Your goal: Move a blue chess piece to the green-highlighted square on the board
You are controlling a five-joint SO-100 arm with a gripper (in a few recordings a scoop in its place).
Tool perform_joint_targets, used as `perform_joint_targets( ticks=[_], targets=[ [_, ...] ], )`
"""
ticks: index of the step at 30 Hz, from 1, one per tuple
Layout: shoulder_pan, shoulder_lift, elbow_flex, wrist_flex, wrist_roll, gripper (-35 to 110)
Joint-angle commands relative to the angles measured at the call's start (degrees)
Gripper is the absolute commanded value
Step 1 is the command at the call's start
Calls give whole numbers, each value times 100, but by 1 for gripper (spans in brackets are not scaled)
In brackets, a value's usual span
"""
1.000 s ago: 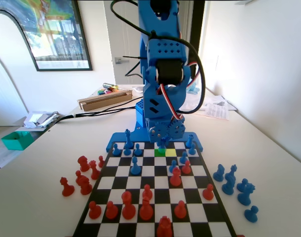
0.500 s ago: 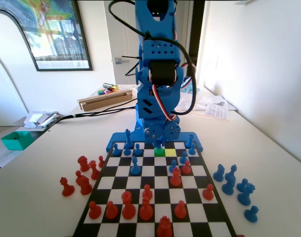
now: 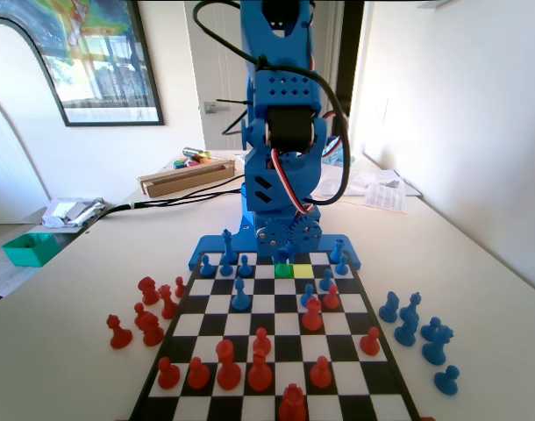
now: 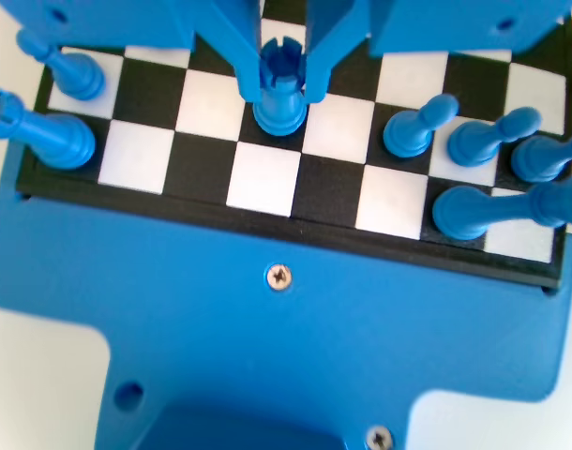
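- The blue chess piece (image 4: 279, 94) stands on the board (image 4: 267, 178) between the tool's two jaws; its top is notched, like a small crown, and its flared base rests on a square near the board's edge by the arm.
- The tool (image 4: 281, 80) hangs from the top edge of the wrist view, its jaws close on either side of the piece's upper part and seemingly pinching it, though I cannot tell whether both jaws truly touch.
- In the fixed view the tool (image 3: 285, 254) is low at the far end of the board (image 3: 276, 351), right over the green-highlighted square (image 3: 284, 271), whose near part shows beneath it.
- A yellow square (image 3: 303, 271) lies just right of the green one in the fixed view.
- Other blue pieces (image 4: 474, 164) stand in the far rows near the arm, on both sides of the tool.
- Red pieces (image 3: 241, 364) fill the near half of the board, with a few more on the surface (image 3: 66, 351) to its left.
- A cluster of blue pieces (image 3: 421, 333) stands off the board at the right in the fixed view.
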Motion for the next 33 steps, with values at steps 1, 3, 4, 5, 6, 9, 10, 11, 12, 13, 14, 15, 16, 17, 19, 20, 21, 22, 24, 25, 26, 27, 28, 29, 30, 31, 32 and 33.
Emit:
perform_joint_targets(
  ticks=[1,3,4,5,6,9,10,11,12,13,14,15,16,17,19,20,21,22,24,25,26,27,28,29,30,31,32,33],
  targets=[
    [-114,343,-44,44,-35,14],
    [-114,343,-88,79,-18,15],
    [-123,352,-132,123,-18,15],
    [-123,360,-185,185,0,15],
    [-123,378,-255,281,0,16],
    [-176,466,-527,642,70,15],
    [-193,510,-633,809,88,15],
    [-220,562,-747,984,114,15],
    [-237,615,-870,1195,123,15],
    [-255,677,-1011,1406,132,14],
    [-264,738,-1151,1617,132,14],
    [-264,817,-1301,1828,132,14],
    [-255,905,-1459,2030,132,14],
    [-237,1002,-1608,2224,123,13],
    [-193,1230,-1898,2637,114,12],
    [-176,1336,-2048,2839,114,11],
    [-167,1468,-2197,3006,149,10],
    [-158,1591,-2329,3173,211,8],
    [-123,1854,-2602,3604,220,6],
    [-105,1969,-2733,3788,229,5],
    [-79,2092,-2883,3999,237,4],
    [-62,2206,-3041,4192,255,3],
    [-26,2338,-3190,4351,255,2],
    [9,2487,-3331,4474,255,2],
    [44,2637,-3463,4579,255,1],
    [88,2795,-3595,4641,255,1],
    [132,2971,-3727,4676,246,1],
    [176,3155,-3858,4693,229,1]
  ],
)
